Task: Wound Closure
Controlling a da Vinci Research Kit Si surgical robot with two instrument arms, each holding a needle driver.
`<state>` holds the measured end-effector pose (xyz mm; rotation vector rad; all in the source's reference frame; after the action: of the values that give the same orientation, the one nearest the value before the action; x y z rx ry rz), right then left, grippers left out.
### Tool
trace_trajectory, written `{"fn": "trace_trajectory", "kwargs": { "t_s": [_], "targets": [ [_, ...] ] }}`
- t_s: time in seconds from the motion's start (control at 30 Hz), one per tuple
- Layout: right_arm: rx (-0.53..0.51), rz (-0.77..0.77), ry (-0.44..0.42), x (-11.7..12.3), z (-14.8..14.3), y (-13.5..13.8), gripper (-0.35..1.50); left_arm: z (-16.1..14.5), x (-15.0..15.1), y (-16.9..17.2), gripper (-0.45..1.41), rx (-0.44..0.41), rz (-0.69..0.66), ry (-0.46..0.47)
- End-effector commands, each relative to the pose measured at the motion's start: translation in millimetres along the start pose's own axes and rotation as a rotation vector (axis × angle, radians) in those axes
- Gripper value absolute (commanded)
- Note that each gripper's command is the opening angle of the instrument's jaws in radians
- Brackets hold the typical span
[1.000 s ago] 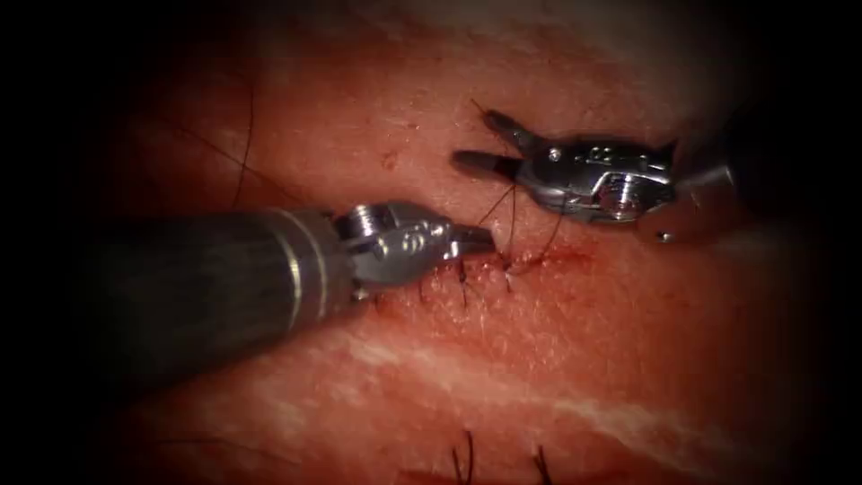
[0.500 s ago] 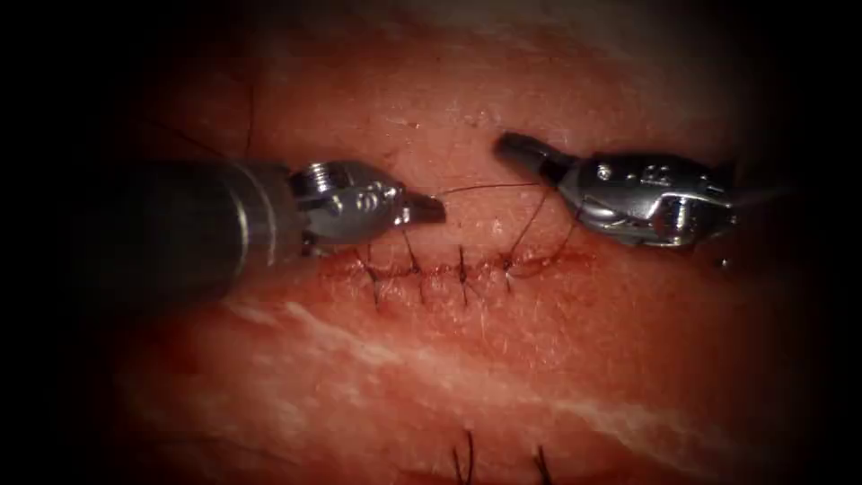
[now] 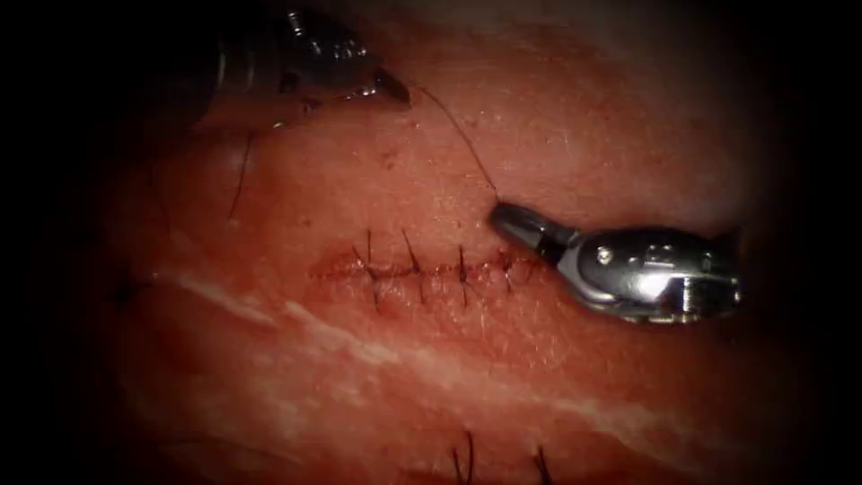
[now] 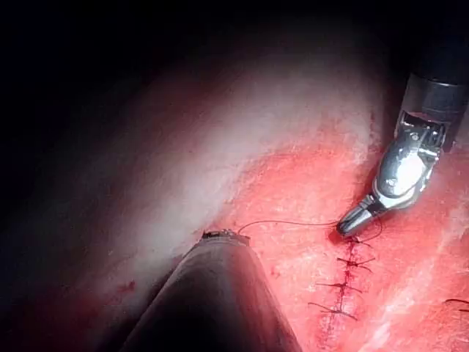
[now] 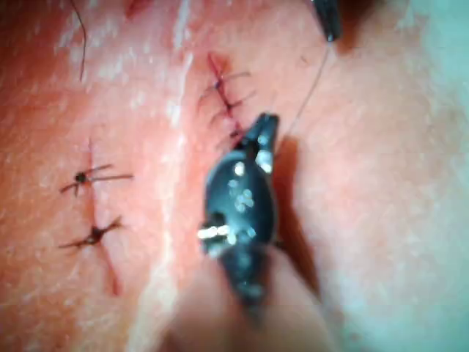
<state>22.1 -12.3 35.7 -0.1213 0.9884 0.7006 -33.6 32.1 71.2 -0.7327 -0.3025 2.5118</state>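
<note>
Glistening tissue (image 3: 557, 395): both claws, left (image 3: 395, 90) and right (image 3: 503, 216), grip thin dark thread (image 3: 458, 135).

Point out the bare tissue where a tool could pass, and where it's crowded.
Free: tissue below the stitched cut. Crowded: above the cut, where thread runs between the left hand and the right hand, both shut on it.

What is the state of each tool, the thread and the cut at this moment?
Left tool: jaws shut on the thread.
Right tool: jaws shut on the thread, close above the right end of the cut.
Thread: stretched straight between the two tools.
Cut: closed, with stitches across it.
</note>
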Motion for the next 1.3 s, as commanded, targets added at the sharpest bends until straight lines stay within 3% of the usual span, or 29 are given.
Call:
{"fn": "trace_trajectory", "kwargs": {
  "t_s": [0.03, 0.3, 0.77, 1.3],
  "targets": [
    [0.010, -0.002, -0.003, -1.6, -0.4, -1.4, -0.35, 0.7, 0.4, -0.8, -0.45, 0.001, -0.007, -0.003],
    [0.042, -0.025, 0.000, -3.7, -2.0, -2.8, -0.35, -0.1, 2.0, -5.9, -0.45, 0.016, -0.041, -0.004],
    [0.076, -0.059, 0.013, -4.2, -4.1, -5.0, -0.35, 1.6, 2.7, -15.6, -0.45, 0.076, -0.097, 0.024],
    [0.102, -0.081, 0.012, -5.5, -5.5, -7.6, -0.35, 3.8, 1.4, -19.7, -0.45, 0.130, -0.125, 0.003]
  ]
}}
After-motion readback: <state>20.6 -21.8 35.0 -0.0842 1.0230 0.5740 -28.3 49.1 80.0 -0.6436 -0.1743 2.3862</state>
